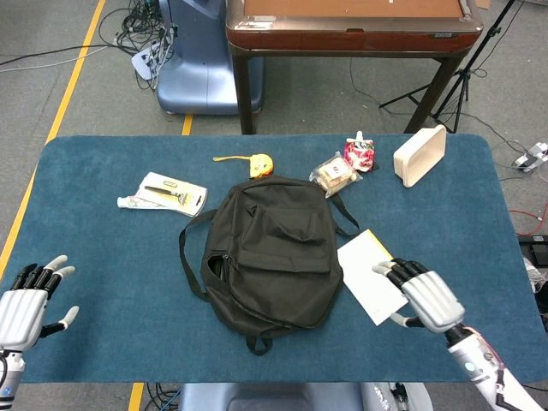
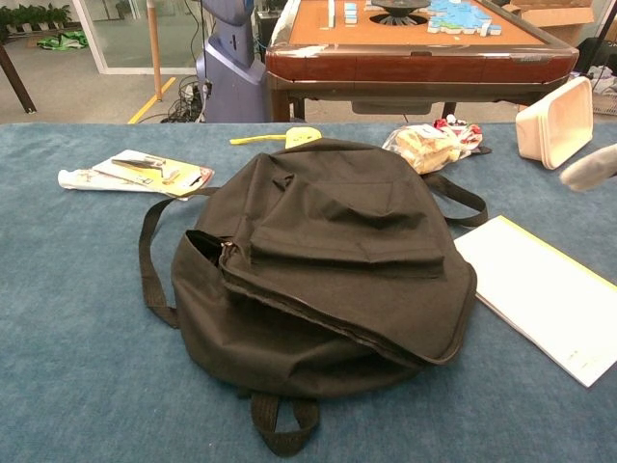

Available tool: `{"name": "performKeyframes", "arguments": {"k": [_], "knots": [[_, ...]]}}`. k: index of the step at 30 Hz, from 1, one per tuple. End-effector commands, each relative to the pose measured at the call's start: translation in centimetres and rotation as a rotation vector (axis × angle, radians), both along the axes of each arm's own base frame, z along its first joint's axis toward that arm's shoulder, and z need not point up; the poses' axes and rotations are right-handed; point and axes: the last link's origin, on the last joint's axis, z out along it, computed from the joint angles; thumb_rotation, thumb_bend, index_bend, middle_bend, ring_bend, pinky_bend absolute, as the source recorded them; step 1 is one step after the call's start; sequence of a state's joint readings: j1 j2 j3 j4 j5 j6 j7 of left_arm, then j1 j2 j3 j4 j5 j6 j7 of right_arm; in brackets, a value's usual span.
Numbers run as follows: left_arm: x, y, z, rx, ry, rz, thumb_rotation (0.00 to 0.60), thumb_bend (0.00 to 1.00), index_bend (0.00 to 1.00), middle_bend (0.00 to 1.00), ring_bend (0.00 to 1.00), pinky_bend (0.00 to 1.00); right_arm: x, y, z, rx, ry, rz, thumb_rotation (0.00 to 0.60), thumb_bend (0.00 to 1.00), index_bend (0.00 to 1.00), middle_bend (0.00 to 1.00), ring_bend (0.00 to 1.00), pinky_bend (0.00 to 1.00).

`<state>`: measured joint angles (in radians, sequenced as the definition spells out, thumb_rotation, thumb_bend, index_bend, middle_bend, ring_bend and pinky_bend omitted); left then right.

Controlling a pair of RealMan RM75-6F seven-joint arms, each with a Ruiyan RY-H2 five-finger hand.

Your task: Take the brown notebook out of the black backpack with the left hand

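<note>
We take this for a robot lab or test hall: the tabletop (image 1: 103, 257) is covered in blue felt and stands on a grey carpeted floor (image 1: 77, 94) marked with yellow tape lines (image 1: 73, 77). Behind it we see loose cables (image 1: 137, 34), a blue machine base (image 1: 201, 73), a tripod (image 1: 454, 81), and a mahjong table (image 2: 424, 43) with a brown wooden rim.
</note>
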<state>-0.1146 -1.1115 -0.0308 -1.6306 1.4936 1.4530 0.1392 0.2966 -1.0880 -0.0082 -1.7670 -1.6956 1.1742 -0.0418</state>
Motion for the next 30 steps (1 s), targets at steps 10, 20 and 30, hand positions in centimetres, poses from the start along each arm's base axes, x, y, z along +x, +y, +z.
{"name": "performKeyframes", "arguments": {"k": [10,20,30], "knots": [[0.1,-0.2,-0.1,-0.007,0.002,0.007,0.6,0.23,0.24,0.14,0.17,0.09,5.4,-1.7,-6.9,0.243,-0.073,0.115,0.6,0.0,0.03,0.01,0.0,0.04],[0.3,-0.3,-0.3,-0.017,0.001,0.009,0.6,0.23,0.24,0.14,0.17,0.09,8.9,-2.5,-11.0,0.331,-0.153,0.135,0.6,0.0,0.0,0.0,0.0,0.0],[0.3,-0.3,-0.4,-0.023,-0.003,0.013,0.6,0.23,0.24,0.14,0.17,0.09,11.1,-3.2,-14.1,0.358,-0.129,0.181,0.6,0.0,0.0,0.0,0.0,0.0]]}}
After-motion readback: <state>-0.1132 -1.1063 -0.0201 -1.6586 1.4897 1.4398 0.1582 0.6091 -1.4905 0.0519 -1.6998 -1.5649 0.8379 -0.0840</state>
